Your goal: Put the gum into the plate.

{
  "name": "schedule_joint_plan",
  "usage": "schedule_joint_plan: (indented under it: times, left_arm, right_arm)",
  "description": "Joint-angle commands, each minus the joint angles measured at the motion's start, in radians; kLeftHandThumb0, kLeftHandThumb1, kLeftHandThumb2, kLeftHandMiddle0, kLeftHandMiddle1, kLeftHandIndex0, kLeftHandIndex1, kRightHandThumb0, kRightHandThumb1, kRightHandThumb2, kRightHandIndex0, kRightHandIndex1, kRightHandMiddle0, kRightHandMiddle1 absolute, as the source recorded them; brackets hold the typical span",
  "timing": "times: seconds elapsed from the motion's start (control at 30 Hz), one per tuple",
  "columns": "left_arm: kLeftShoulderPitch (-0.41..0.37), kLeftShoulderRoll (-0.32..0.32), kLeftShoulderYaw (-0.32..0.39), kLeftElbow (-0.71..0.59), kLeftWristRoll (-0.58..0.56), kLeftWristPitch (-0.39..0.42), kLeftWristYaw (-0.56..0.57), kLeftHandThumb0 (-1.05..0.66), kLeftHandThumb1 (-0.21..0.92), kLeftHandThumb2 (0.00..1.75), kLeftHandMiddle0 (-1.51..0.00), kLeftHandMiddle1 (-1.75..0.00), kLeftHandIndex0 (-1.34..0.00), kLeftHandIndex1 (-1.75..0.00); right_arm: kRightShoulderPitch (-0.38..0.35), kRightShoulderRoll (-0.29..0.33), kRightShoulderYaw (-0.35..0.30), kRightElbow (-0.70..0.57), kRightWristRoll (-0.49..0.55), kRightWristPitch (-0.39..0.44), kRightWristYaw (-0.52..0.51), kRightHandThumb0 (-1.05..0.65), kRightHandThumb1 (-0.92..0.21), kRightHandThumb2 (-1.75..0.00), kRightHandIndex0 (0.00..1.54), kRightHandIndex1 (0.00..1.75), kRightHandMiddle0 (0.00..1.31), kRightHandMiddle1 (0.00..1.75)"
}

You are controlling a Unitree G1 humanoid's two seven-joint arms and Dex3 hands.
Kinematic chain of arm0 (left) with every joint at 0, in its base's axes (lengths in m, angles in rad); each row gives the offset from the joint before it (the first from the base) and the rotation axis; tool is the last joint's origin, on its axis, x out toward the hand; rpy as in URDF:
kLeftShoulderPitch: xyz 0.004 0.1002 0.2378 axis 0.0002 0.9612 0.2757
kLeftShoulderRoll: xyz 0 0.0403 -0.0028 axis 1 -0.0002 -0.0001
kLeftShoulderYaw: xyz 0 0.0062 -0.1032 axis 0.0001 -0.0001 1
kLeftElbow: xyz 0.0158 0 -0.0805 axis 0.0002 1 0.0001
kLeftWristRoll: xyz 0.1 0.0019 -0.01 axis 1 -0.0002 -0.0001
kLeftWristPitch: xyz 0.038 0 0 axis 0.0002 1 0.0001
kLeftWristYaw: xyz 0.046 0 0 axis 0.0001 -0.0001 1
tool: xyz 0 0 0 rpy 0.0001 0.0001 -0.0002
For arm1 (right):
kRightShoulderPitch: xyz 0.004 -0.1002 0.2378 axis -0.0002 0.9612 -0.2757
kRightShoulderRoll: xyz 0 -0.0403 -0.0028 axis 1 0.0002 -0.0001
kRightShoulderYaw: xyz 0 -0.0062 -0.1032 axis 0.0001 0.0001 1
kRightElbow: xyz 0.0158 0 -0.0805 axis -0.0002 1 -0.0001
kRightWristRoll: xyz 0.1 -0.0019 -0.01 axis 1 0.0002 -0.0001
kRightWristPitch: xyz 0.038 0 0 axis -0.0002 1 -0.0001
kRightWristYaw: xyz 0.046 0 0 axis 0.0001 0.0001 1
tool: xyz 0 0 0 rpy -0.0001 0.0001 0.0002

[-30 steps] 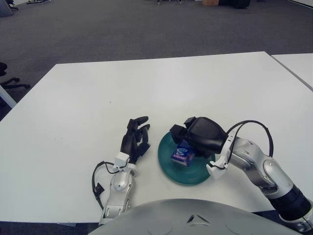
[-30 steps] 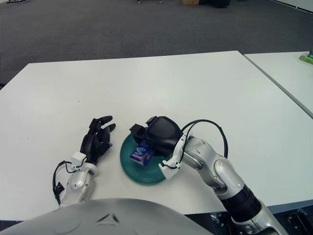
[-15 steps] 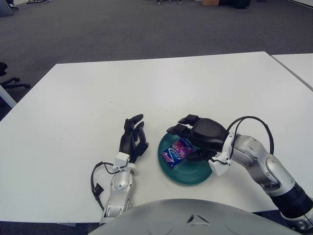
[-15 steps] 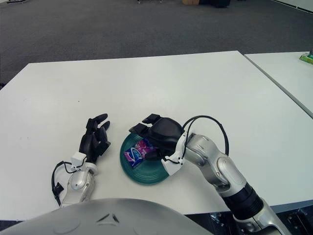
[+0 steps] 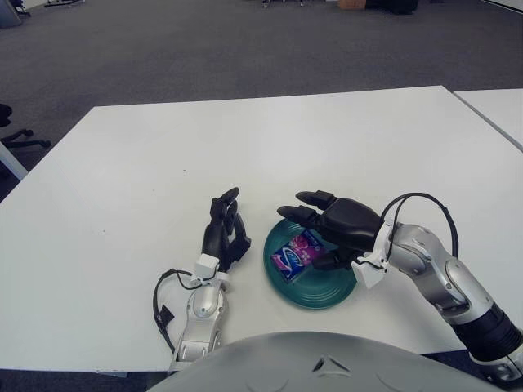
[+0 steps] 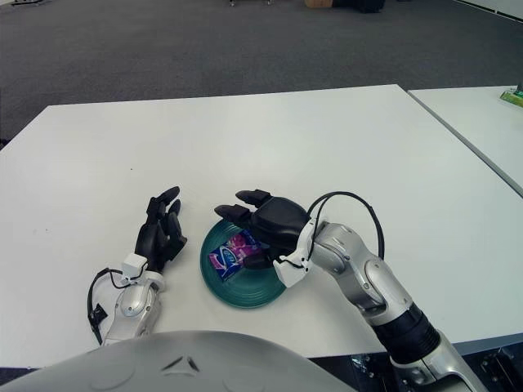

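A blue and pink gum packet [image 5: 296, 253] lies flat inside the dark green plate [image 5: 327, 292] near the table's front edge. My right hand [image 5: 320, 229] hovers just over the plate's far right side with its fingers spread open, holding nothing; its thumb is close to the packet's right side. The packet also shows in the right eye view [image 6: 233, 251]. My left hand [image 5: 224, 231] hovers over the table just left of the plate, fingers relaxed and pointing away from me.
The white table [image 5: 245, 147] stretches far and to both sides. A second white table [image 5: 500, 106] stands at the right, with a narrow gap between. Grey carpet lies beyond.
My right hand let go of the gum packet, which dropped flat into the plate. The fingers opened and the hand drew back slightly to the right. My left hand barely moved.
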Motion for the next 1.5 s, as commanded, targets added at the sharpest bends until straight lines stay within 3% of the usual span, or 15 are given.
schedule_joint_plan:
  times: [0.0,0.07,0.27,0.37,0.53,0.6,0.77,1.03,1.47]
  left_arm:
    - [-0.012,-0.004,0.0,0.026,-0.003,-0.006,-0.009,-0.94,0.92,0.97,-0.21,-0.06,0.0,-0.69]
    - [-0.013,-0.004,-0.001,0.031,-0.007,-0.016,-0.014,-0.95,0.92,0.97,-0.22,-0.06,0.0,-0.69]
    - [-0.018,-0.002,-0.002,0.046,-0.033,-0.05,-0.04,-0.96,0.92,0.96,-0.24,-0.06,0.0,-0.71]
    - [-0.018,-0.002,0.001,0.053,-0.051,-0.066,-0.054,-0.96,0.92,0.94,-0.26,-0.06,0.0,-0.77]
    - [-0.019,0.001,0.008,0.062,-0.039,-0.088,-0.047,-0.97,0.92,0.95,-0.31,-0.07,0.0,-0.88]
    - [-0.021,0.006,0.008,0.064,-0.032,-0.094,-0.047,-0.98,0.92,0.95,-0.32,-0.08,0.0,-0.92]
    - [-0.026,0.01,0.013,0.064,-0.063,-0.097,-0.076,-1.02,0.92,0.98,-0.36,-0.1,-0.02,-0.96]
    - [-0.033,0.008,0.026,0.061,-0.096,-0.108,-0.109,-1.03,0.92,1.0,-0.39,-0.11,-0.01,-0.97]
    - [-0.052,0.006,0.057,0.047,-0.14,-0.066,-0.132,-1.0,0.92,1.0,-0.52,-0.19,-0.15,-1.05]
  right_arm:
    - [-0.011,-0.007,-0.024,0.006,0.042,0.0,0.003,-1.05,-0.92,-0.96,0.0,0.0,0.0,0.0]
    - [0.009,0.013,-0.043,0.004,0.079,0.023,-0.014,-1.05,-0.92,-0.95,0.0,0.0,0.0,0.0]
    - [0.069,0.166,-0.128,0.099,0.246,0.055,-0.191,-1.05,-0.92,-0.91,0.01,0.01,0.05,0.03]
    - [0.094,0.303,-0.194,0.246,0.357,0.011,-0.361,-1.04,-0.92,-0.85,0.19,0.04,0.01,0.44]
    - [0.111,0.462,-0.249,0.358,0.519,-0.017,-0.481,-0.93,-0.92,-0.81,0.38,0.09,0.01,0.87]
    - [0.128,0.535,-0.271,0.351,0.595,0.033,-0.516,-0.89,-0.92,-0.81,0.42,0.11,0.02,0.96]
    - [0.158,0.64,-0.295,0.309,0.665,0.124,-0.592,-0.81,-0.92,-0.82,0.5,0.15,0.05,1.04]
    - [0.198,0.682,-0.298,0.266,0.653,0.179,-0.641,-0.85,-0.92,-0.88,0.44,0.13,0.02,1.0]
    - [0.218,0.593,-0.385,0.258,0.667,0.186,-0.606,-0.86,-0.92,-0.89,0.33,0.05,0.0,0.83]
